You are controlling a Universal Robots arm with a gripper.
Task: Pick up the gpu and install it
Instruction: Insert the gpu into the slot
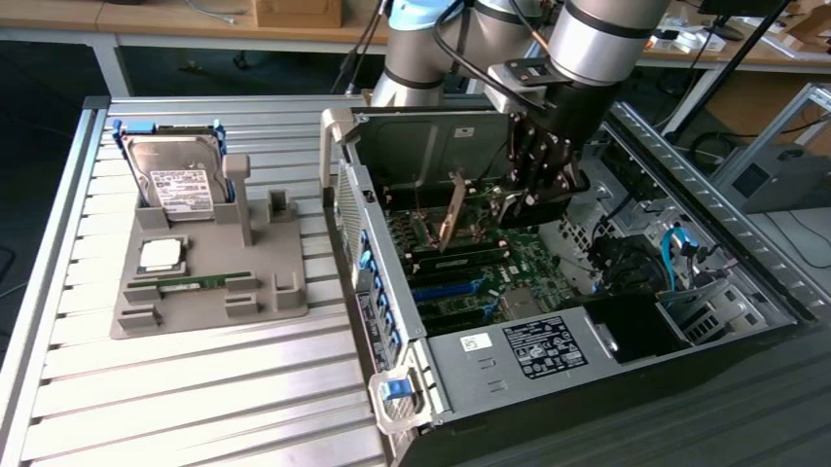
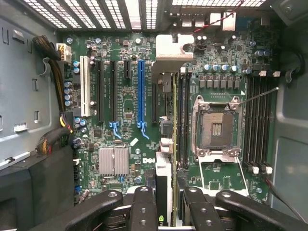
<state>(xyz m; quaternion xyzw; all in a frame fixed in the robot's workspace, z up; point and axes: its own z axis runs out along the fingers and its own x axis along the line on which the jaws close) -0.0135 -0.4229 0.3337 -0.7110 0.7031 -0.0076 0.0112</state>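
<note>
1. The gripper hangs inside the open case, over the middle of the board.
2. Its fingers stand narrow, clamped on the gpu (edge-on in the wrist view, a thin line running out from between them).
3. In the exterior view the gpu shows as a brown strip, tilted, standing above the board just to the exterior view's left of the gripper. Whether its lower edge touches a slot I cannot tell.
4. Its silver bracket lies toward the case's vented rear wall.
5. Over the board, the card's line falls between the blue slot and the empty socket.
6. On the table, beside the case, a grey tray carries a drive upright at its far end. A chip and a RAM stick lie nearer its front edge.
</note>
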